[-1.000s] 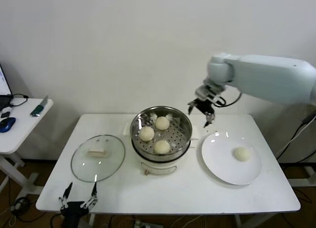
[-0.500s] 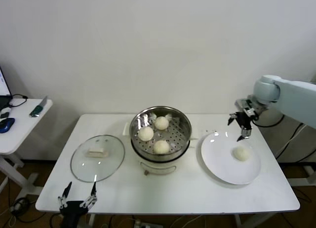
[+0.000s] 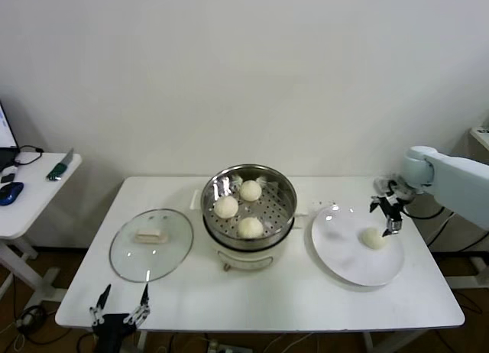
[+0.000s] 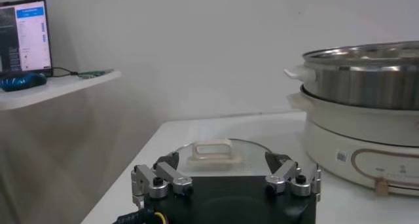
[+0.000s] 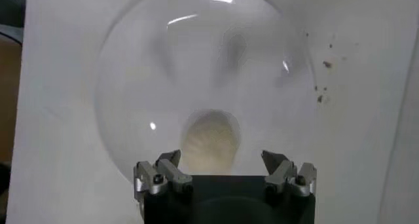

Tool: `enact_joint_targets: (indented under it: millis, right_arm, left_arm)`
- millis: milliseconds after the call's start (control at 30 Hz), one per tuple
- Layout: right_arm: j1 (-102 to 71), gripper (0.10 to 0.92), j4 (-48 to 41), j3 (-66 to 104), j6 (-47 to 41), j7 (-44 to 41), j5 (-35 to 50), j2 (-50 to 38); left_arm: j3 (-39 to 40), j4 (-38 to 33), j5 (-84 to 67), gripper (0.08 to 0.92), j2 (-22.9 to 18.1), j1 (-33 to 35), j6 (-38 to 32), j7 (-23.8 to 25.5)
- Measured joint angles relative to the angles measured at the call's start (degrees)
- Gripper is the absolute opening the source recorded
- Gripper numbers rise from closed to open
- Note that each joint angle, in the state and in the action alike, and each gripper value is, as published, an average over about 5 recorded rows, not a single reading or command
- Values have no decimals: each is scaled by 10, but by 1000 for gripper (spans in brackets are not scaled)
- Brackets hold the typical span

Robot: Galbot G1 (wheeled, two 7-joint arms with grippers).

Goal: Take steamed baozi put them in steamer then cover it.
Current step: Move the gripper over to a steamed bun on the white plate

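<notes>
A: What are the right gripper (image 3: 390,218) fingers (image 5: 169,171) doing?

B: They stand spread wide and hold nothing. In the right wrist view the last baozi (image 5: 211,140) lies between the two fingertips, a little beyond them and apart from both. In the head view the gripper hangs just above the bun, at about one o'clock from it.

A: How does that bun look?

B: Small, round, cream-white, a smooth dome. It sits alone on the white plate (image 3: 340,254), toward the plate's two o'clock side.

A: And the right arm?

B: It reaches in from the right edge of the head view, with the wrist bent down over the plate's far rim.

A: The other buns?

B: Three baozi (image 3: 226,207) lie on the perforated floor of the steamer (image 3: 284,213), at roughly twelve, nine and six o'clock. The shiny steel basket sits on a white cooker base in the middle of the desk (image 3: 306,299), at nine o'clock from the plate.

A: Is the steamer covered?

B: No. The cover (image 3: 130,257), clear glass with a cream handle, lies flat on the desk at nine o'clock from the steamer.

A: The left gripper (image 3: 121,302)?

B: Parked low at the desk's near edge, at six o'clock from the cover, its fingers wide apart and empty.
</notes>
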Motion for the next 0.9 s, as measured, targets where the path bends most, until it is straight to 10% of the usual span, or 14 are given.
enact_joint_targets:
  millis: [900]
  right_arm:
    - [-112, 767, -80, 103, 9, 4, -80, 38]
  left_arm:
    - [-3, 0, 0, 823, -3, 5, -3, -1]
